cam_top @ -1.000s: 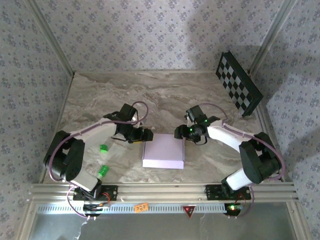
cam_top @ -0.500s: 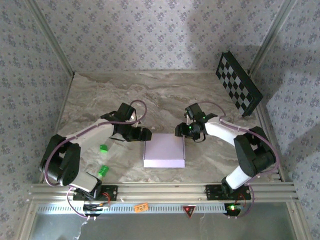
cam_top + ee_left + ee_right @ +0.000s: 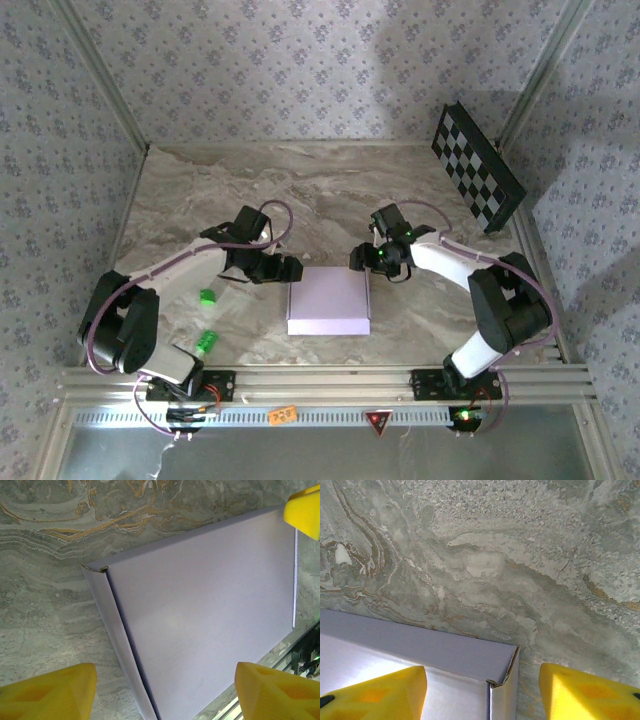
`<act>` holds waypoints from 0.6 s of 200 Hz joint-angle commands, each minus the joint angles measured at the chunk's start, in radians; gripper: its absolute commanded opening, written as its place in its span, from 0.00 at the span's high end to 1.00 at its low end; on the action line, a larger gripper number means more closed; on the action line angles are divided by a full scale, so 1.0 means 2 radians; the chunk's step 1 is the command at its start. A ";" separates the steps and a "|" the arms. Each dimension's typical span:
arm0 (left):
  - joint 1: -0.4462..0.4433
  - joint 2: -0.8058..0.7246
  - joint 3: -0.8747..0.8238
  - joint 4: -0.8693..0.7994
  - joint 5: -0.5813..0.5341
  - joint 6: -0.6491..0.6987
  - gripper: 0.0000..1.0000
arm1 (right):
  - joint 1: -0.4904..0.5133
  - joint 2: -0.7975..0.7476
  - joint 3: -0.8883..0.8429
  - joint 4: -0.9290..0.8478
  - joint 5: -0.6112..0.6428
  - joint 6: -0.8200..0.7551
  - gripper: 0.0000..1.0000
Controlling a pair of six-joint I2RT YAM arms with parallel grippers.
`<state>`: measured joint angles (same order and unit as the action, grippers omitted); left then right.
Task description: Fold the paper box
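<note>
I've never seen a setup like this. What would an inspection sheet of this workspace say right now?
Surface: marbled grey-beige table.
Job's things: paper box, lavender, folded shut, lying flat between the two arms.
Clutter: two small green bits left of the box; checkerboard panel leaning at the right wall.
Pincers: left pincer open above the box's left side; right pincer open over a far corner of the box; neither holds it.
Cables: lavender cables run along both arms; no snag seen.
Surroundings: patterned walls; metal rail at the near edge.
</note>
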<state>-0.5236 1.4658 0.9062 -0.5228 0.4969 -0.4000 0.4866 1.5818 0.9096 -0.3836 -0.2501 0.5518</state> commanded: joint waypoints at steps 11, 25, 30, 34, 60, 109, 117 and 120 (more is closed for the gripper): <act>0.003 -0.015 0.010 -0.009 -0.003 0.011 0.27 | -0.003 0.018 0.011 0.003 0.001 -0.006 0.38; 0.003 -0.017 0.009 -0.009 -0.003 0.011 0.27 | -0.004 0.025 0.010 0.003 0.005 -0.008 0.39; 0.003 -0.017 0.009 -0.009 -0.003 0.011 0.27 | -0.003 0.028 0.010 0.002 0.006 -0.009 0.39; 0.003 -0.017 0.009 -0.009 -0.003 0.011 0.27 | -0.004 0.030 0.010 0.003 0.007 -0.010 0.40; 0.003 -0.017 0.015 -0.011 -0.002 0.018 0.27 | -0.003 0.041 0.009 0.001 0.016 -0.012 0.42; 0.003 0.006 0.071 -0.041 -0.007 0.073 0.27 | -0.004 0.054 0.016 -0.013 0.015 -0.021 0.44; 0.002 0.017 0.086 -0.051 -0.007 0.089 0.28 | -0.004 0.055 0.017 -0.014 0.015 -0.022 0.44; 0.002 0.022 0.092 -0.056 -0.007 0.095 0.28 | -0.004 0.054 0.017 -0.014 0.016 -0.022 0.44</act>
<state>-0.5236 1.4723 0.9821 -0.5701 0.4889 -0.3202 0.4805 1.6482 0.9455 -0.3397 -0.2573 0.5369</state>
